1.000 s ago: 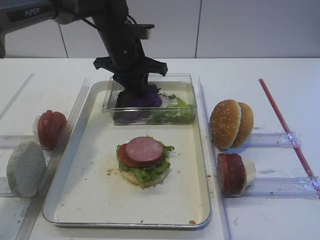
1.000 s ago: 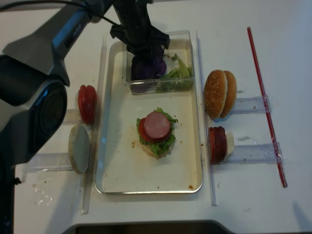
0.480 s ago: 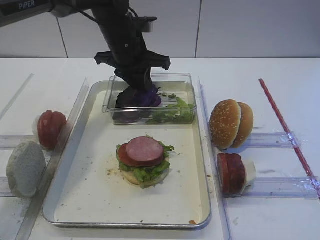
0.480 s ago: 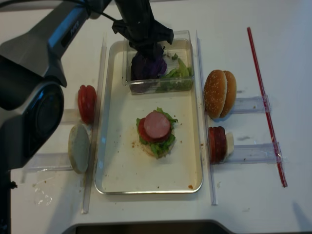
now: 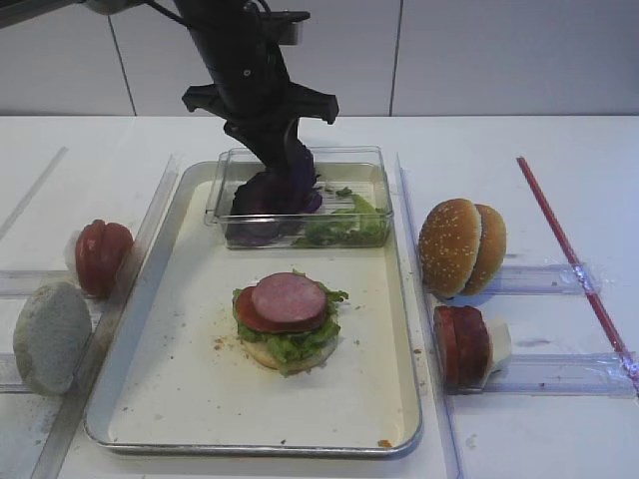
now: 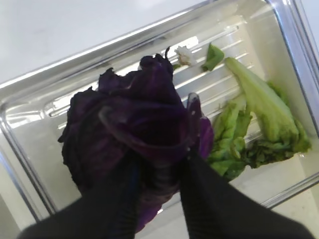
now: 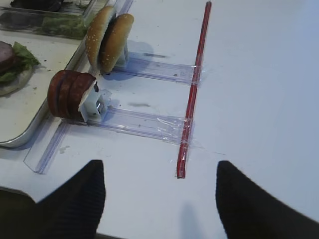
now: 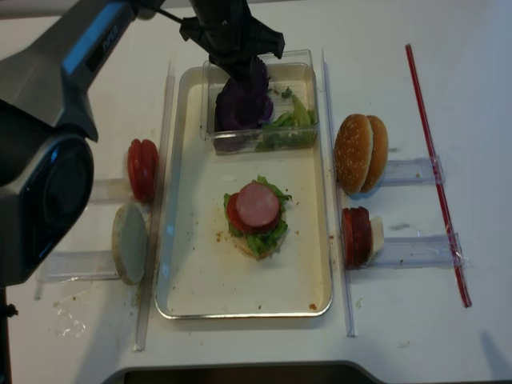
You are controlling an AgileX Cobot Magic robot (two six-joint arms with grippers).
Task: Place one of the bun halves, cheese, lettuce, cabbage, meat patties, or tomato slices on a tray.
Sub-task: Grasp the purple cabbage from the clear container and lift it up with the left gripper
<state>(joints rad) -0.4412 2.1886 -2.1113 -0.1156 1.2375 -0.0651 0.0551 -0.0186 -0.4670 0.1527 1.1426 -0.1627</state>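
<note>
Tray sits centre with my half-built burger in the middle, so the next layer drops straight on. Clear box at the tray's 12 o'clock keeps loose leaves corralled. Left gripper pinches purple cabbage above it. Right gripper idles wide, empty.

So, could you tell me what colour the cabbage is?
Deep purple cabbage, clearest in the left wrist view.
</note>
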